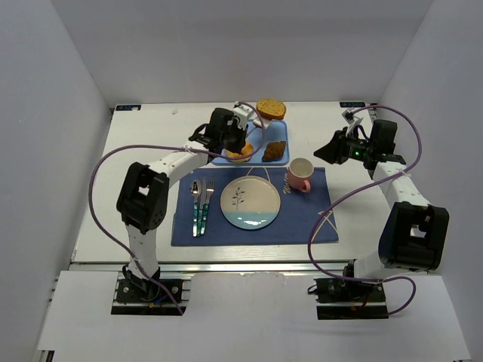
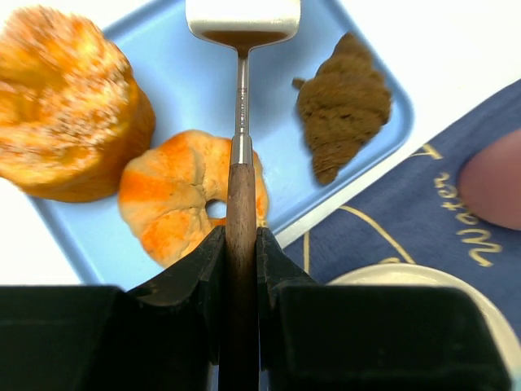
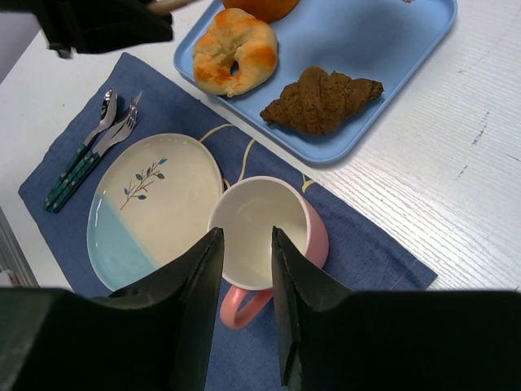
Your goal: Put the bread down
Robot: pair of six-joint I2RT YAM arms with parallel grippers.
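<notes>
Now | bread: tray corner | ahead of left gripper, beside spatula

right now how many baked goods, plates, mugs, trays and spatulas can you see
baked goods: 4 (bread, bun, donut, dark pastry)
plate: 1
mug: 1
tray: 1
spatula: 1
total: 8
</notes>
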